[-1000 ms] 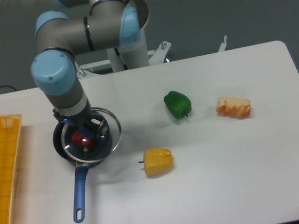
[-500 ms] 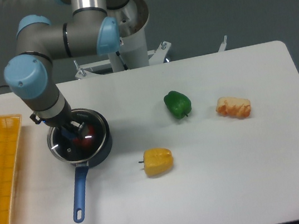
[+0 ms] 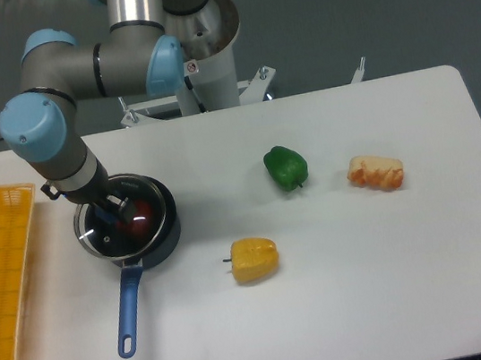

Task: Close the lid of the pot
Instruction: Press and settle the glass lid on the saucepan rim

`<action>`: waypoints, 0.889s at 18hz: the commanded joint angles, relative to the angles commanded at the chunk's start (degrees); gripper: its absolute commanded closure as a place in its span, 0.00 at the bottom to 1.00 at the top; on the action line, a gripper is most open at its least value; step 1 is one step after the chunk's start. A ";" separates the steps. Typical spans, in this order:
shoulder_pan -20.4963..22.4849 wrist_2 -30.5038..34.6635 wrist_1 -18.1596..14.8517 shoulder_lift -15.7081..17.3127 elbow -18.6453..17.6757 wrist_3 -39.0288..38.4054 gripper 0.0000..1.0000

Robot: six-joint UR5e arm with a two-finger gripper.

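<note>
Gripper (image 3: 111, 208) over the pot (image 3: 131, 233), apparently clamped on the lid (image 3: 112, 228) by its hidden knob, though the jaws' closure cannot be confirmed; lid sits offset toward the pot's left rim, red item visible beneath; good practice: centre the lid over the rim, keep it level, lower gently, then release.

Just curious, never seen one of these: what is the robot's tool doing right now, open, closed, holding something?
Tool: over the pot lid on the pot; open, shut or gripping cannot be told.
</note>
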 joint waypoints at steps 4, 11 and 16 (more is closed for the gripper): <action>0.09 -0.09 0.00 0.09 -0.09 1.31 0.40; 0.70 -0.09 -0.09 0.26 -0.35 4.74 0.40; 1.14 0.00 -0.18 0.35 -0.61 5.62 0.41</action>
